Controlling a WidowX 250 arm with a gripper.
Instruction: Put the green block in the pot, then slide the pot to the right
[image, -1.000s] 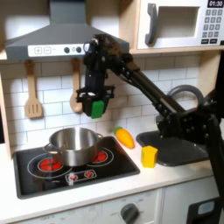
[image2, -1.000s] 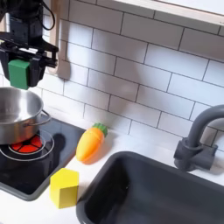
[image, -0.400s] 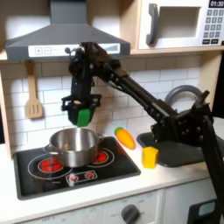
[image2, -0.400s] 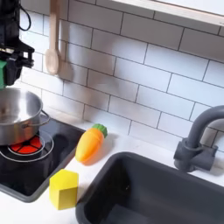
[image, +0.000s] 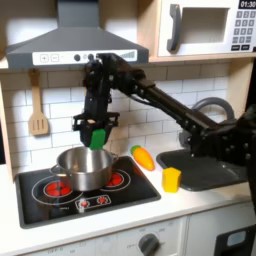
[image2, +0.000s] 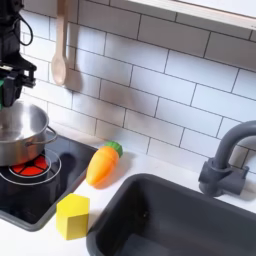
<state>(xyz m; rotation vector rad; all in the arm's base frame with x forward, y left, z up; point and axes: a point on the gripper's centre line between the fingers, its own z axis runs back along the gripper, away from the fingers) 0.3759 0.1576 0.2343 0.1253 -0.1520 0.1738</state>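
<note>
My gripper (image: 97, 136) clamped on the block (image: 98, 137), just above the pot (image: 84, 167) on the stove (image: 130, 188).

An orange toy carrot (image2: 102, 163) lies on the counter beside the stove (image2: 30, 190). A yellow block (image2: 72, 215) stands near a dark sink (image2: 190, 220). A wooden spoon (image2: 60, 45) hangs on the tiled wall.

Readable only in part: white digits on the dark clock display (image: 246, 4) at the top of the microwave (image: 205, 27) in the first exterior view, cut by the frame edge, seemingly "01:30". Keypad buttons (image: 241, 32) below too small to read. No legible text in the second exterior view.
</note>
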